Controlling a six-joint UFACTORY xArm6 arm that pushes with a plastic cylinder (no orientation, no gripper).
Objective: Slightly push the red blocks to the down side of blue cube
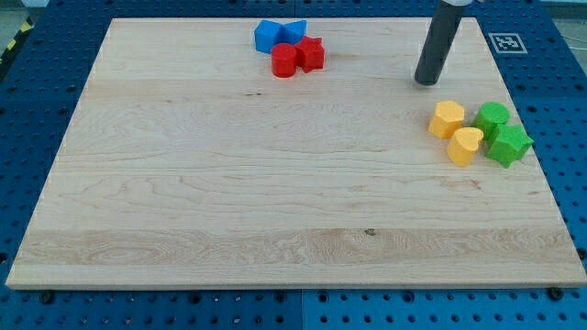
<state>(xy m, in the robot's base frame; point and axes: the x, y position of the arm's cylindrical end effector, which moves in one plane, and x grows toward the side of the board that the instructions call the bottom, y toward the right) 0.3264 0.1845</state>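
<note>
Camera view: my tip [426,82] is a bare rod without fingers, well right of the red cylinder [283,61] and red star block [311,54], which touch the blue cube [268,36] and blue triangular block [294,30] near the view's top.

Risk: an oblique push could separate the reds or drag a blue block.

Surface: pale wooden board [275,183] on blue perforated table [37,110]; yellow blocks [456,132] and green blocks [501,131] at right.

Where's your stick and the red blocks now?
My tip right of red blocks, well apart. Reds touching blue blocks, just below. Path between clear.
</note>
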